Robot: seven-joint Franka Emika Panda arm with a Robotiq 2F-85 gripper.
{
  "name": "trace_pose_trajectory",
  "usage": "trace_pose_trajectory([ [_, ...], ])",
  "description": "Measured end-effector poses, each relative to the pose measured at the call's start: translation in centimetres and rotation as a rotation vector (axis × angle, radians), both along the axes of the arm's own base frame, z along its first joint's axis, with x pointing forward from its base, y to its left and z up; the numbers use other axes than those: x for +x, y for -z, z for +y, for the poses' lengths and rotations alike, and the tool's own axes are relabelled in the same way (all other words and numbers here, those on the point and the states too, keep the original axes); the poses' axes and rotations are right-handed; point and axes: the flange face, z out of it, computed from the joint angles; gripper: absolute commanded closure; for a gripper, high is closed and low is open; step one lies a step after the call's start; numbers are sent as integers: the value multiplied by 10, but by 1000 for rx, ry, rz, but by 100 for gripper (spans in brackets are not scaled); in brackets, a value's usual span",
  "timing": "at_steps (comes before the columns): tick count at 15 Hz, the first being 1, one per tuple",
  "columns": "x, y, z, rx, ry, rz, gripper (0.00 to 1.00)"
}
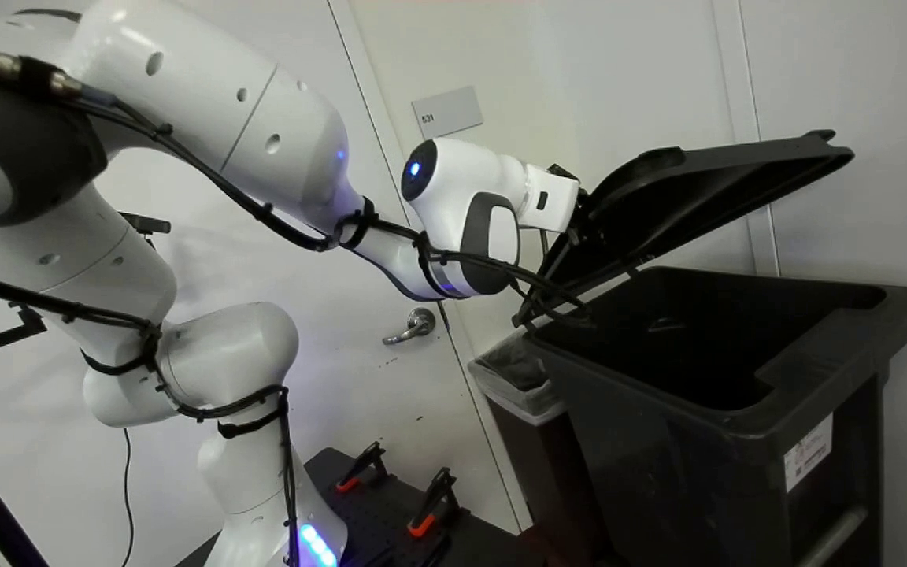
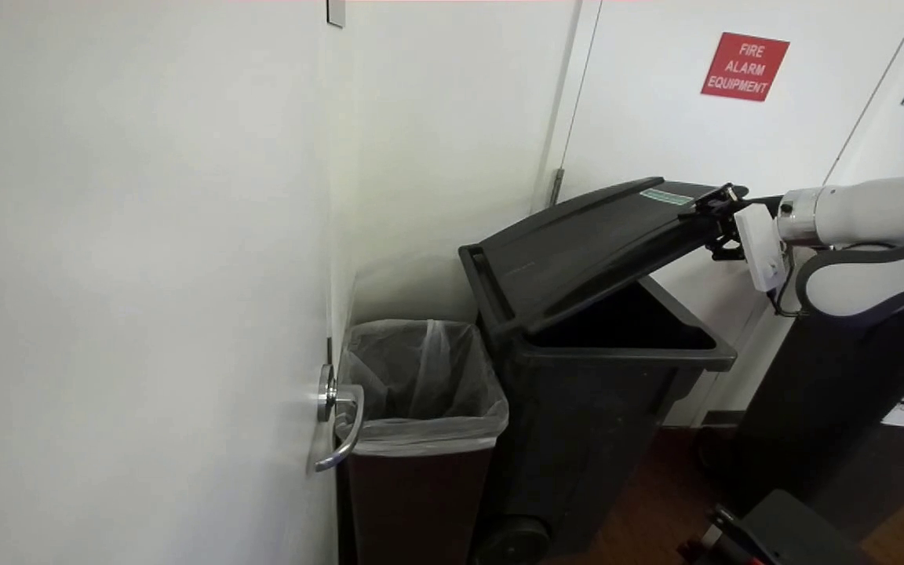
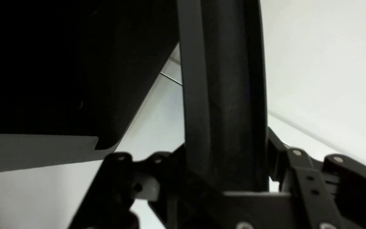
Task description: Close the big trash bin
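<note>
The big trash bin (image 1: 674,480) is dark and boxy. It also stands in an exterior view (image 2: 577,424), and its rim shows at lower left in the wrist view (image 3: 43,154). Its hinged lid (image 2: 593,247) is tilted up at an angle, leaving the opening partly uncovered. The lid's raised underside shows in an exterior view (image 1: 705,189). My gripper (image 2: 711,212) is at the lid's raised free edge. In the wrist view the fingers (image 3: 227,149) sit on both sides of the lid edge and appear to touch it. The fingertips are mostly hidden in an exterior view (image 1: 579,213).
A smaller bin with a clear liner (image 2: 424,435) stands close beside the big bin, near a door handle (image 2: 346,424). Another dark bin (image 2: 805,400) stands below the arm. A black table (image 1: 398,504) with orange-tipped clamps is by the robot base. Walls stand behind.
</note>
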Motion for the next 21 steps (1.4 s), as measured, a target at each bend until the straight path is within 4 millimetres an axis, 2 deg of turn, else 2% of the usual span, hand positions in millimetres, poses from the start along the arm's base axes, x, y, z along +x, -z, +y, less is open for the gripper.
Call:
trace_pose_trajectory([
  [9, -6, 95, -67, 210, 78, -34, 76],
  [13, -5, 133, -83, 289, 115, -38, 76],
  [17, -2, 152, -91, 325, 128, -50, 76],
  [18, -2, 154, -92, 328, 128, -56, 51],
  [21, -8, 157, -93, 324, 120, -73, 51],
])
